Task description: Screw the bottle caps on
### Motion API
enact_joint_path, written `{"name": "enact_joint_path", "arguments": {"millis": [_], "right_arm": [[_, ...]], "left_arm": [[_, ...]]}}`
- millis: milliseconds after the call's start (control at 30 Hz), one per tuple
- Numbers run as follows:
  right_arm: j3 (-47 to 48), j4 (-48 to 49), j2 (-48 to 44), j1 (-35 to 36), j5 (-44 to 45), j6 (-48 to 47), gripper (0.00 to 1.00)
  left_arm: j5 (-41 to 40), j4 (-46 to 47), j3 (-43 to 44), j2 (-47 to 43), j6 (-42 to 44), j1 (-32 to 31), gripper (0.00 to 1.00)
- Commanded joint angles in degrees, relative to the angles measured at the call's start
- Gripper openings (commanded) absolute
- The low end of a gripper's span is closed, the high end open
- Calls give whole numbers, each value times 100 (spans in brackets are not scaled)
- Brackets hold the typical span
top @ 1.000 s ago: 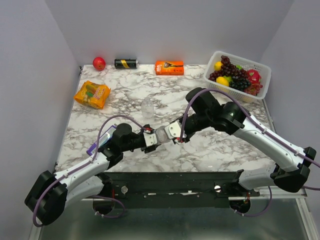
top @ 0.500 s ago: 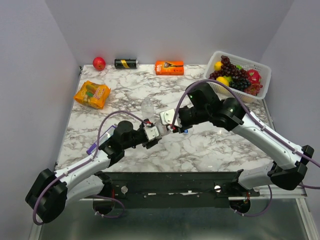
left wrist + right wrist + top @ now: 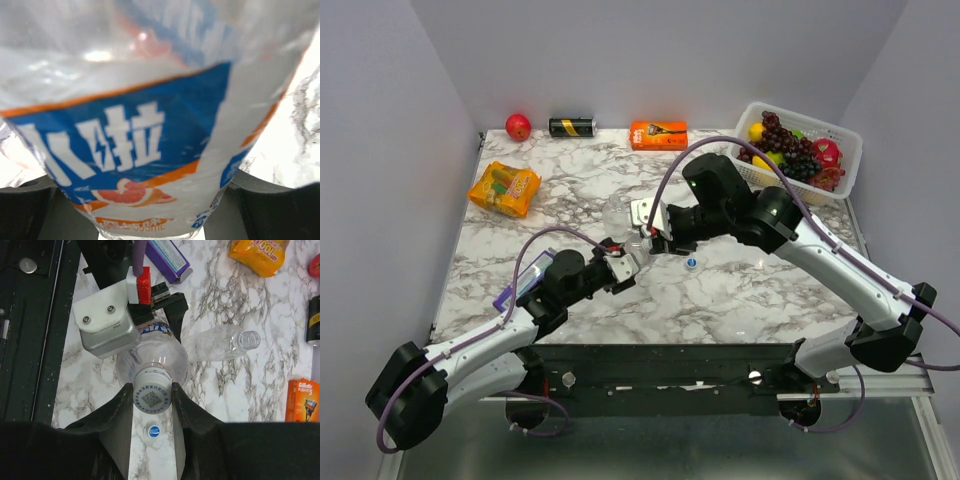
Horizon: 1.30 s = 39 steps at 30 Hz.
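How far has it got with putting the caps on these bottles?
Nothing looks finished yet. In hand: the left gripper clamps one bottle, and the right gripper is closed on the white cap sitting on its neck; how far it is screwed down I cannot tell. Left: the second bottle stands open on the table, and the blue cap lies loose there.

A bluish cap (image 3: 691, 264) lies on the marble table (image 3: 570, 180) near the right hand (image 3: 650, 238).
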Motion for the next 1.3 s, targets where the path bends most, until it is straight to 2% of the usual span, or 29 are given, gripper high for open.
{"name": "enact_joint_path", "arguments": {"millis": [0,200,333,433,700,900,1067,1133,1233,1267], "right_arm": [[20,-428,444,78,-1,979,20],[-146,-183,444,-10,192,2103,18],[-190,-112,558,-309,105,3322,16],[-182,-94,629,-388,350,3913,9],[11,-95,972,-538,123,4759,3],[135,-139,1139,-696,-36,4918,1],[135,-112,1086,-757,131,4830,4],[161,-68,1069,-775,87,4681,9],[336,-42,1095,-801,96,4443,25],[380,-33,1095,-810,104,4269,33]], "left_arm": [[-554,1513,230,-247,500,-199,0],[-1038,1654,318,-177,650,-322,0],[-1318,1750,318,-133,887,-419,0],[-1530,1540,396,-81,897,-463,0],[-1663,881,423,34,844,-516,0],[-1276,354,467,209,695,-507,0],[-802,-77,432,262,300,-516,0],[-626,-139,397,271,177,-516,0],[-424,-253,362,280,27,-516,0],[-397,-297,353,306,9,-516,0]]}}
